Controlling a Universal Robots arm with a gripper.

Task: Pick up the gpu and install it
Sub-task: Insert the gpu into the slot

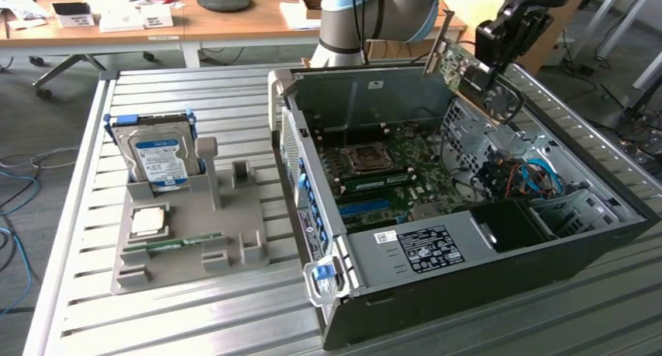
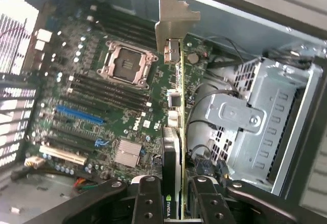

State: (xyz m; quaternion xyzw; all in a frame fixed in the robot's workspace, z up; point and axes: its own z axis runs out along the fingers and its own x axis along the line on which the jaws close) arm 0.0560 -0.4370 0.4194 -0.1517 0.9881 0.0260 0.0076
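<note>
Wrist view: end effector (image 2: 176, 202) clamps gpu (image 2: 174, 101) over mobo (image 2: 102, 106).

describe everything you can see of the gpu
The gpu is a thin green circuit card seen edge-on, with a grey metal bracket at its far end and a black cooler on one face. The gripper clamps its near end, holding it in the air above the motherboard, not seated.
</note>
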